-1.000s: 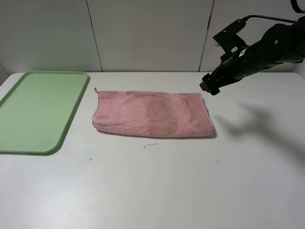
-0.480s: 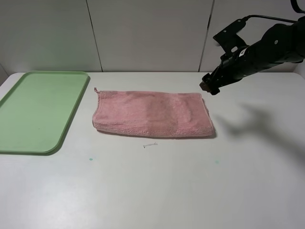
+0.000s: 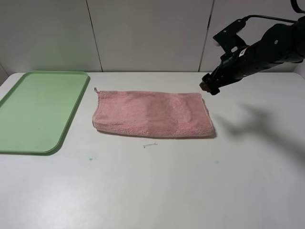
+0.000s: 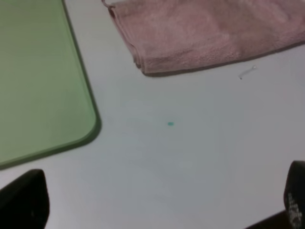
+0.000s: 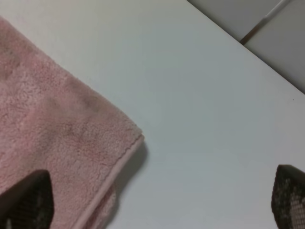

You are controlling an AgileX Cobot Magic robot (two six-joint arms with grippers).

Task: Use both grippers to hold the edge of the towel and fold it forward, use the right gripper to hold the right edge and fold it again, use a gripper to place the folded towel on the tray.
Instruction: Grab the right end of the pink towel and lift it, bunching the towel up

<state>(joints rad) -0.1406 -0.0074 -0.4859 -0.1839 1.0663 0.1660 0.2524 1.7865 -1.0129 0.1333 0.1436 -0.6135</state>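
Note:
The pink towel (image 3: 152,113) lies folded into a long strip in the middle of the white table. My right gripper (image 3: 209,87) hangs open just above and beyond the towel's far right corner. In the right wrist view the towel's corner (image 5: 52,143) lies below the open right gripper (image 5: 157,205), and nothing is held. My left gripper (image 4: 159,200) is open and empty over bare table, short of the towel's left end (image 4: 205,33); it is out of the exterior view. The green tray (image 3: 38,109) lies at the left.
A small white scrap (image 3: 150,145) lies just in front of the towel, also seen in the left wrist view (image 4: 248,72). Small teal spots (image 3: 90,159) mark the table. The tray's rim (image 4: 90,109) is well away from my left gripper.

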